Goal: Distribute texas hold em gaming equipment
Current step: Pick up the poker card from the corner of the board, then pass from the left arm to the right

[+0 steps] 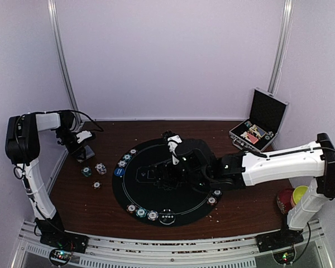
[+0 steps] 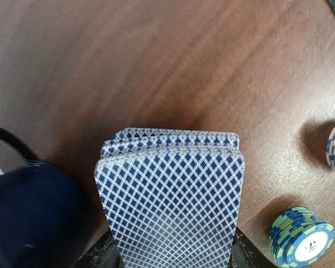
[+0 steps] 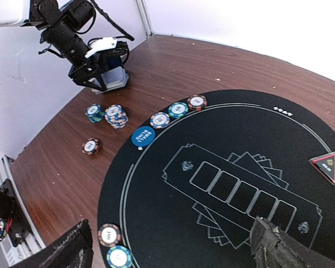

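My left gripper (image 1: 81, 146) is at the far left of the table, shut on a deck of blue-and-white diamond-backed playing cards (image 2: 170, 195); its dark jaws flank the deck's sides. The same deck (image 3: 115, 76) shows in the right wrist view. Beside it stand two poker chip stacks (image 3: 116, 116) (image 2: 301, 237) and a lone chip (image 3: 91, 146). More chips (image 3: 159, 120) and a blue disc (image 3: 143, 137) line the rim of the round black mat (image 1: 156, 192). A red triangle marker (image 3: 325, 166) lies on the mat. My right gripper (image 3: 173, 251) hovers open over the mat, holding nothing.
An open silver-edged black case (image 1: 259, 125) stands at the back right. Red and yellow bowls (image 1: 290, 198) sit by the right arm's base. Several chips (image 1: 140, 213) rest on the mat's near rim and two (image 1: 214, 196) on its right. White walls close three sides.
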Robot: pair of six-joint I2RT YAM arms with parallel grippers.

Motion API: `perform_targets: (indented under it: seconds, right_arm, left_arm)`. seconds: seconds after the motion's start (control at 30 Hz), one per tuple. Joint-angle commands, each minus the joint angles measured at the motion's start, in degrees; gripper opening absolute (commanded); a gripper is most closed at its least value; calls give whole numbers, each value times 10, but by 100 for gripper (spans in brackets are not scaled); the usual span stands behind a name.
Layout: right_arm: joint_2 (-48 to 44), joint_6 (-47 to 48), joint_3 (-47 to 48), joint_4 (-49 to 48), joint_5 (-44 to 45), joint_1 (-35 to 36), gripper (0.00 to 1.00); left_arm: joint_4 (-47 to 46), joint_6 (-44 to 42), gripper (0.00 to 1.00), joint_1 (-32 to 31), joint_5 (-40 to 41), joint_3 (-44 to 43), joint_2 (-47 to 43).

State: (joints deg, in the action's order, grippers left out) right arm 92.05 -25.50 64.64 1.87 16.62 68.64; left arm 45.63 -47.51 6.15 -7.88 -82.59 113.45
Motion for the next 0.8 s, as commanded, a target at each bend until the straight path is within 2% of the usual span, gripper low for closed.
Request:
perform_targets:
  seconds: [0.0, 0.17, 0.37, 0.77]
  right_arm:
    - [66, -27, 67, -1, -67, -19, 100]
    - [157, -98, 142, -39, -170, -61, 100]
    - [249, -202, 209, -143, -287, -112, 98]
    - [419, -355, 350, -274, -387, -136, 92]
  left_arm:
    - [15, 8, 47, -3, -27, -36, -29]
    - [25, 6, 47, -9, -44, -45, -44]
    - [32, 1, 47, -37, -65, -26, -75]
    - [23, 10, 47, -114, -110, 45, -156]
